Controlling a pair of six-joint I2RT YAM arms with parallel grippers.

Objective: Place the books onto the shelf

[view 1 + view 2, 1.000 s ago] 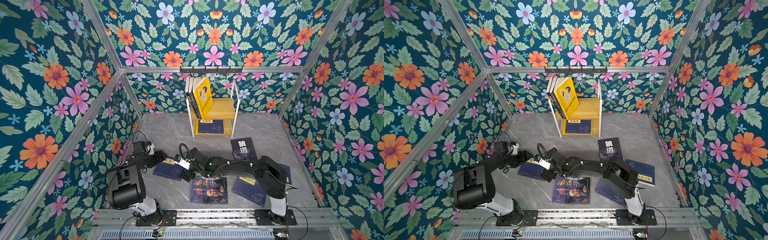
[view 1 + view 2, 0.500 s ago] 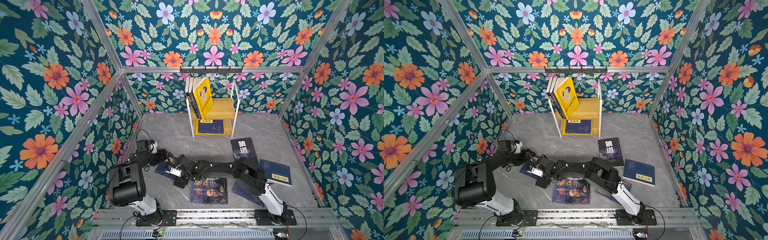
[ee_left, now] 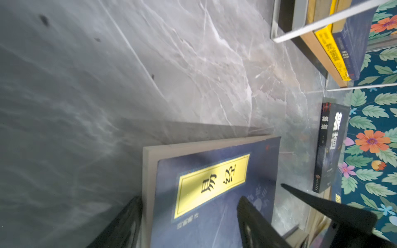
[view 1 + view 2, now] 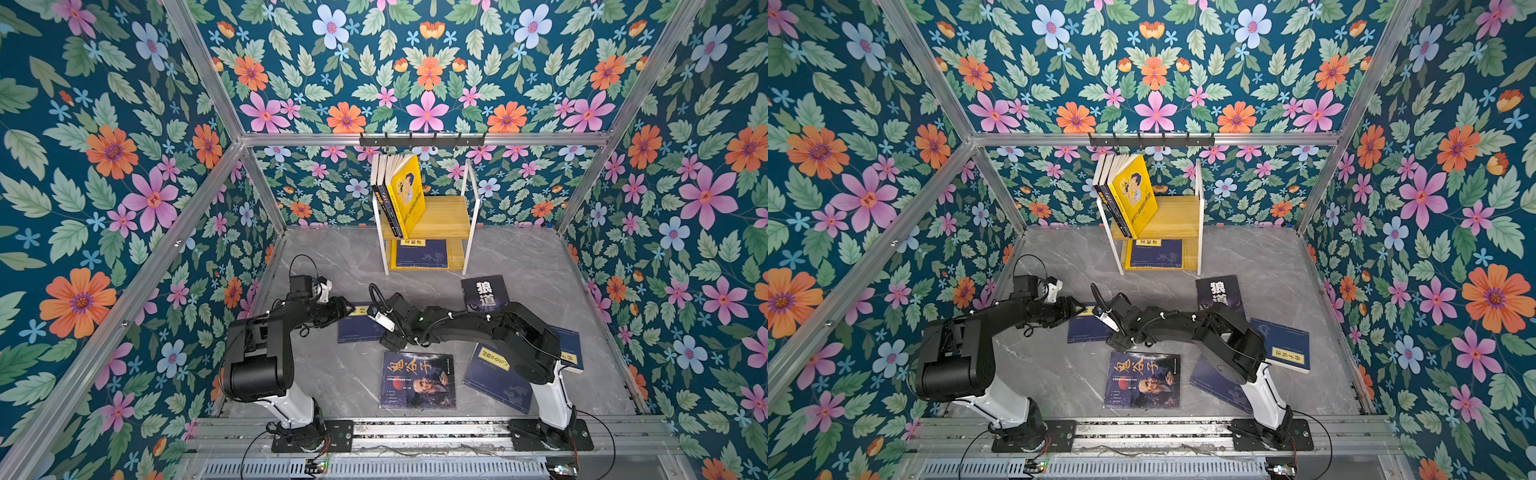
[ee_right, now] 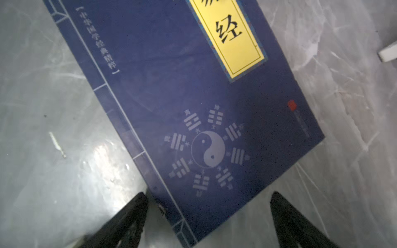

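Near-left of centre on the floor (image 4: 332, 266), left gripper (image 4: 348, 309) meets the left end of the navy book (image 4: 359, 330). Jaws apart, one outside the page edge, one over the cover; no pinch seen. Book's long axis looks left–right, between both arms. Right gripper (image 4: 385, 343), wide apart and empty, faces its near right corner. Shelf (image 4: 440, 216) stands far, beyond the book. Judgement: left arm is better placed to lift.
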